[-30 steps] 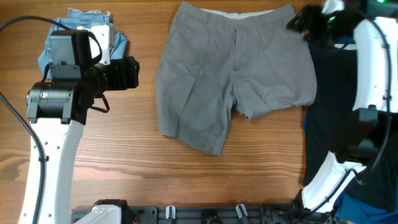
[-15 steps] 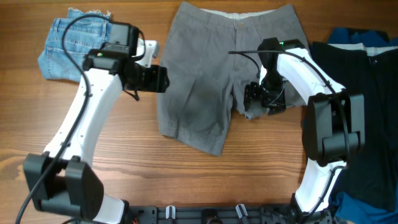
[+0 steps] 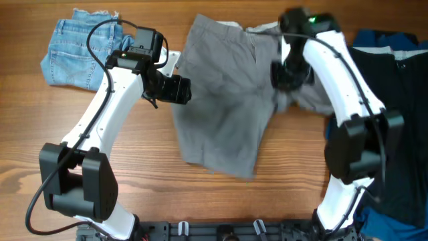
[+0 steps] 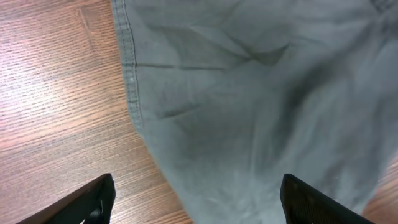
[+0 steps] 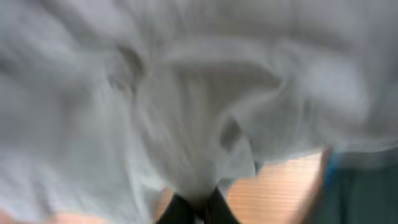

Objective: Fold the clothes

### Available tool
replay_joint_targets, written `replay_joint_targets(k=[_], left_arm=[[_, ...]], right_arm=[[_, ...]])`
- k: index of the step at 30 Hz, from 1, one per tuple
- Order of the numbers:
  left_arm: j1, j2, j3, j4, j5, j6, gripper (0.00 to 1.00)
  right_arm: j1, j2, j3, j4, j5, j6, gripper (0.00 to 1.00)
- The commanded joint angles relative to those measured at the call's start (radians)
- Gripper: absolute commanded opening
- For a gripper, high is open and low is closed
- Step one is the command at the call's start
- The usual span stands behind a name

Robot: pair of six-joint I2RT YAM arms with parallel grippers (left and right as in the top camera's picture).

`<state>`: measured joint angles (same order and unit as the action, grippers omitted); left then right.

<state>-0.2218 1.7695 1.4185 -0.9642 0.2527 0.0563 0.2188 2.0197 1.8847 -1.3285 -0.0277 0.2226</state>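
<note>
Surface: brown wood grain, carrying every garment.
Blue cloth: a small patch at the near right corner, partly tucked under the black garment.
Black garment: large and dark, spread along the right edge from near to far.
Grey shorts: in the middle of the surface, stretching from about a quarter of the way up to the far edge. The left leg lies flat with its hem towards the near edge. The right leg is drawn up and bunched towards the centre.
Left claw: released, its fingers spread wide in the left wrist view. It hovers over the side seam of the left leg, where grey cloth meets bare wood.
Right claw: clenched on a gathered fold of the grey shorts. The right wrist view is blurred, but its dark fingertips meet under the hanging cloth.
Denim shorts: light blue with a frayed hem, folded at the far left corner, well apart from the grey shorts.
</note>
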Motion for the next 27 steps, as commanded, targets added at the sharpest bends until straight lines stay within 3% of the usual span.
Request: replay_joint_targets(k=[1, 2, 3, 4, 5, 8, 10, 12, 14, 18, 19, 20, 22, 27], left_arm=[[-0.002, 0.011, 0.008, 0.006, 0.001, 0.026, 0.84], [-0.002, 0.011, 0.008, 0.003, 0.001, 0.026, 0.84], [-0.002, 0.011, 0.008, 0.001, 0.001, 0.026, 0.84], [-0.002, 0.011, 0.008, -0.002, 0.001, 0.026, 0.84], [-0.002, 0.011, 0.008, -0.002, 0.001, 0.026, 0.84], [-0.002, 0.011, 0.008, -0.016, 0.001, 0.026, 0.85], [-0.002, 0.011, 0.008, -0.019, 0.001, 0.026, 0.85], [-0.002, 0.011, 0.008, -0.018, 0.001, 0.026, 0.86], [-0.002, 0.011, 0.008, -0.016, 0.001, 0.026, 0.89], [-0.002, 0.011, 0.008, -0.009, 0.001, 0.026, 0.91], [-0.002, 0.011, 0.008, -0.009, 0.001, 0.027, 0.91], [-0.002, 0.011, 0.008, -0.009, 0.001, 0.026, 0.91], [-0.002, 0.011, 0.008, -0.009, 0.001, 0.027, 0.91], [-0.002, 0.011, 0.008, -0.008, 0.001, 0.027, 0.92]], right_arm=[[-0.005, -0.011, 0.043, 0.374, 0.032, -0.04, 0.08], [-0.005, 0.008, 0.01, 0.6, 0.032, -0.04, 0.44], [-0.005, 0.023, 0.0, 0.664, 0.032, -0.04, 0.77], [-0.004, 0.047, -0.001, 0.705, 0.034, -0.046, 0.89], [-0.009, 0.053, -0.001, 0.682, 0.056, -0.06, 0.88], [-0.062, 0.021, 0.0, 0.405, 0.185, -0.059, 0.73], [-0.126, 0.019, -0.007, 0.089, 0.104, 0.019, 0.7], [-0.163, 0.02, -0.075, -0.005, -0.014, 0.013, 0.65], [-0.164, 0.02, -0.178, 0.069, -0.121, 0.018, 0.66], [-0.146, 0.02, -0.421, 0.444, -0.34, 0.127, 0.66], [-0.143, 0.02, -0.438, 0.489, -0.339, 0.132, 0.58], [-0.142, 0.019, -0.437, 0.525, -0.318, 0.109, 0.22], [-0.15, -0.005, -0.391, 0.472, -0.222, 0.089, 0.04], [-0.243, -0.177, -0.146, 0.039, -0.024, -0.026, 0.04]])
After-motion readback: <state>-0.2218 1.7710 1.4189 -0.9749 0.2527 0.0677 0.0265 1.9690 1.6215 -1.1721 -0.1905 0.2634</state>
